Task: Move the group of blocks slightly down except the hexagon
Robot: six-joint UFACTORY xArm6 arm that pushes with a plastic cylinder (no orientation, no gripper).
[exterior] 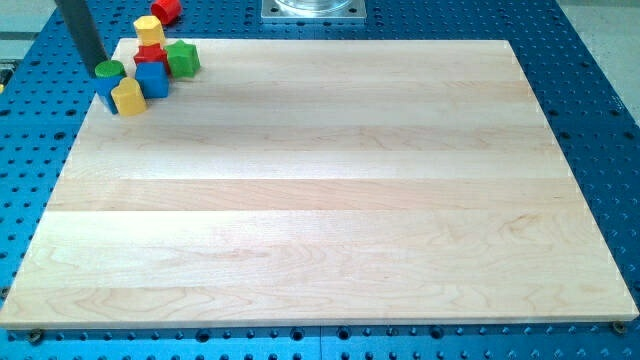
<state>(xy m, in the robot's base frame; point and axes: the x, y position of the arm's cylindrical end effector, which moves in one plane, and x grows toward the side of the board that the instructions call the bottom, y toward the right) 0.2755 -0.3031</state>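
Observation:
A cluster of blocks sits at the top left corner of the wooden board (300,200). It holds a yellow block (150,30), a red block (150,53), a green block (183,59), a blue block (153,79), a yellow block (128,97), a small round green block (110,70) and a blue block (106,92) under it in the view. Another red block (166,10) lies apart above the cluster, off the board's top edge. My tip (98,67) is at the cluster's left side, touching or almost touching the small round green block.
The board lies on a blue perforated table (590,90). A grey metal base plate (313,9) stands at the view's top centre. The cluster is close to the board's top and left edges.

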